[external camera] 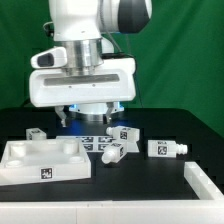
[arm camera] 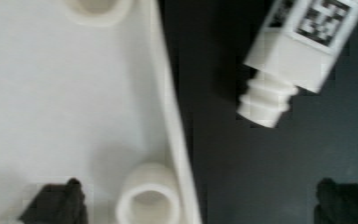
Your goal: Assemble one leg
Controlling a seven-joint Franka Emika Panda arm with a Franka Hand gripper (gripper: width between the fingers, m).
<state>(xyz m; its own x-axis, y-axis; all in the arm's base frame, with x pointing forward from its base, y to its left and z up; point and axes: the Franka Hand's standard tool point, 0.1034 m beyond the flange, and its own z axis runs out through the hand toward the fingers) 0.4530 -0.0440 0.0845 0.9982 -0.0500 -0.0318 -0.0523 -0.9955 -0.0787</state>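
In the wrist view a white leg (arm camera: 297,45) with a black-and-white tag lies on the dark table, its ribbed peg end (arm camera: 265,102) pointing toward the tabletop's edge. The large white tabletop (arm camera: 51,110) fills one side, with a round corner hole (arm camera: 149,200) near one fingertip. My gripper (arm camera: 197,205) is open and empty; its dark fingertips (arm camera: 51,203) straddle the tabletop's edge, apart from the leg. In the exterior view my gripper (external camera: 92,117) hangs above the table, over the tabletop (external camera: 20,165) and a leg (external camera: 112,152) lying beside it.
Other legs lie at the back on the exterior view's left (external camera: 37,133), in the middle (external camera: 125,133) and on the right (external camera: 165,148). The marker board (external camera: 97,143) lies under the arm. A white rim piece (external camera: 205,185) sits at the front right.
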